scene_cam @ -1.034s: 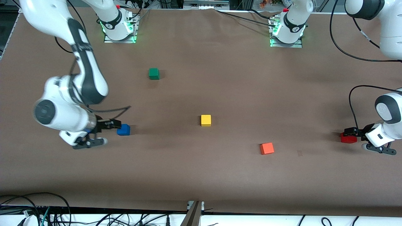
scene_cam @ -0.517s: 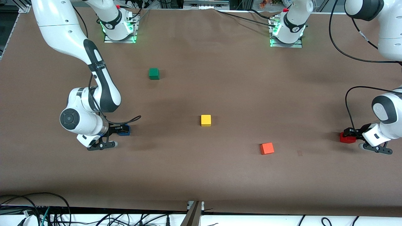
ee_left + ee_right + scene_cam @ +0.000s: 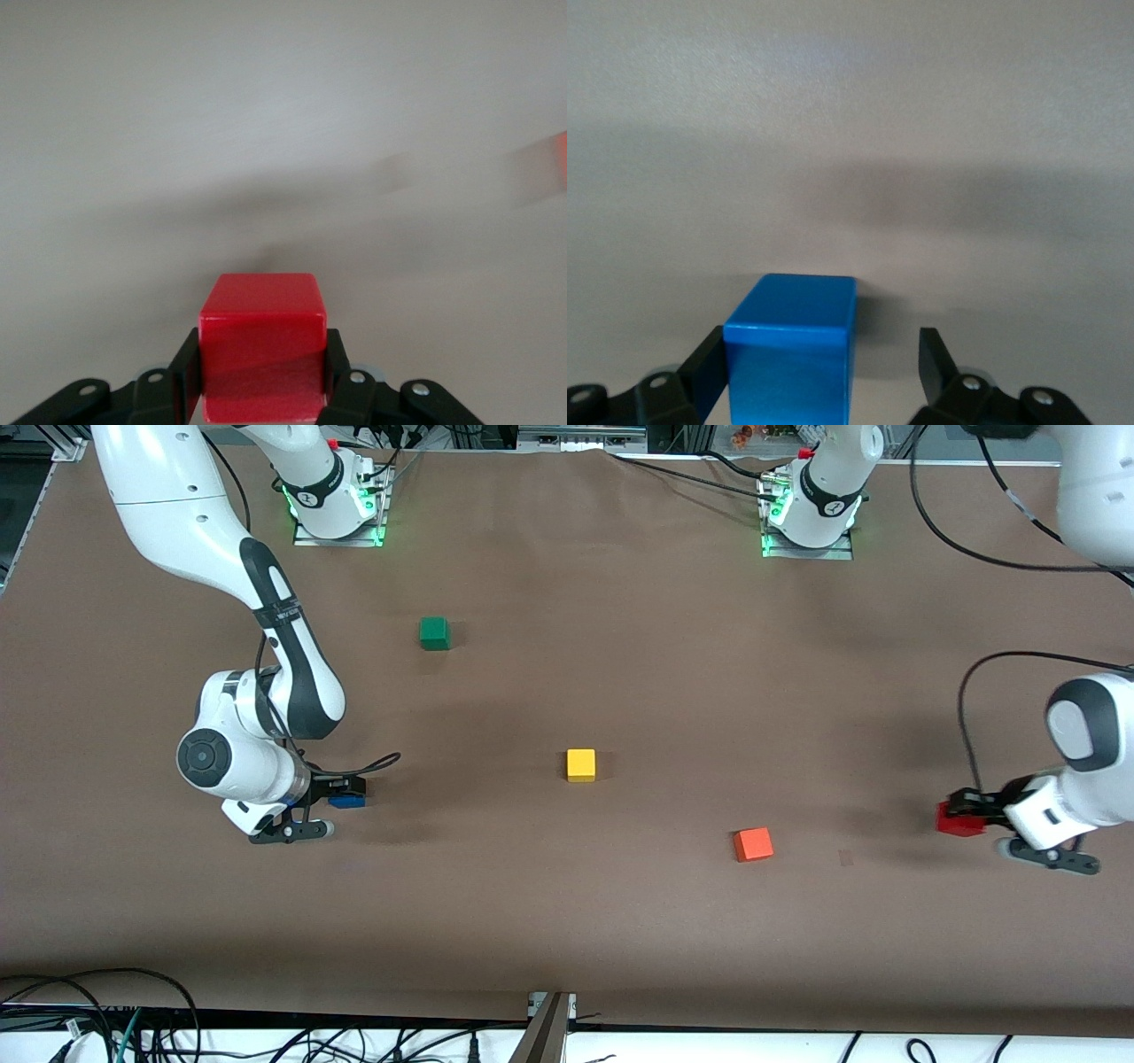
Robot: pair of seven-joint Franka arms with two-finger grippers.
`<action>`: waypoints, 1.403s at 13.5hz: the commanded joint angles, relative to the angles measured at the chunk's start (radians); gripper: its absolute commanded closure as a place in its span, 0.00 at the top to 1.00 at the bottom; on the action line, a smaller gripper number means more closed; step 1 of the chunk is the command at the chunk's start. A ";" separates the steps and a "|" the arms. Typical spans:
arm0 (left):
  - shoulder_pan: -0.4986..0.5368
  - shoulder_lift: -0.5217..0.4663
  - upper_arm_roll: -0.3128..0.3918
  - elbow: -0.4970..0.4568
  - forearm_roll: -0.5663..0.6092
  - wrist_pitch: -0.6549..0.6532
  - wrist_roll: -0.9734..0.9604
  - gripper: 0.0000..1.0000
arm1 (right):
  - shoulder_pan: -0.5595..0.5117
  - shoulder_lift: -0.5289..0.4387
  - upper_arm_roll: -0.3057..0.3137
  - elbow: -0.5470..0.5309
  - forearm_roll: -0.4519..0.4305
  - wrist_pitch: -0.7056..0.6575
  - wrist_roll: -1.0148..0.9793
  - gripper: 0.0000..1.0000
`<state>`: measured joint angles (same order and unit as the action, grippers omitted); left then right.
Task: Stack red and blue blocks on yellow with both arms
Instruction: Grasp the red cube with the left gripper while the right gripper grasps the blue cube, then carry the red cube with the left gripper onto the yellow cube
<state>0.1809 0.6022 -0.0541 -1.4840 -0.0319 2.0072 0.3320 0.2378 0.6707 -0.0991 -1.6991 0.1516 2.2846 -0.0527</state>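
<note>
The yellow cube (image 3: 581,764) sits alone at the table's middle. My left gripper (image 3: 966,811) is shut on the deep red cube (image 3: 959,820) and holds it up over the left arm's end of the table. The left wrist view shows both fingers pressed on the red cube (image 3: 261,323) in the gripper (image 3: 261,365). My right gripper (image 3: 348,792) is open and down around the blue cube (image 3: 347,802) at the right arm's end. In the right wrist view the blue cube (image 3: 790,350) touches one finger of the gripper (image 3: 822,352), with a gap to the other finger.
An orange-red cube (image 3: 753,844) lies between the yellow cube and the left gripper, nearer to the front camera. A green cube (image 3: 434,633) lies nearer to the robot bases. Brown table cover (image 3: 567,921) runs to the front edge, with cables below it.
My right gripper has moved over the blue cube and lowered around it. My left gripper has carried the red cube a short way toward the table's middle.
</note>
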 commanded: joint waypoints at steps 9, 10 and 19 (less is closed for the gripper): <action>-0.529 0.004 -0.099 0.073 0.011 -0.054 -0.658 0.00 | -0.005 -0.118 -0.004 0.088 0.011 -0.232 -0.018 0.25; -0.570 0.025 -0.101 0.086 0.007 -0.047 -0.701 0.00 | -0.006 -0.129 -0.004 0.125 0.011 -0.291 -0.018 0.25; -0.802 0.177 -0.067 0.179 0.017 0.099 -0.953 0.00 | -0.008 -0.210 -0.036 0.282 -0.001 -0.563 -0.030 0.26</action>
<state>-0.5910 0.7578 -0.1504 -1.3454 -0.0314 2.0956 -0.6042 0.2321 0.4866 -0.1358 -1.4306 0.1512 1.7633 -0.0679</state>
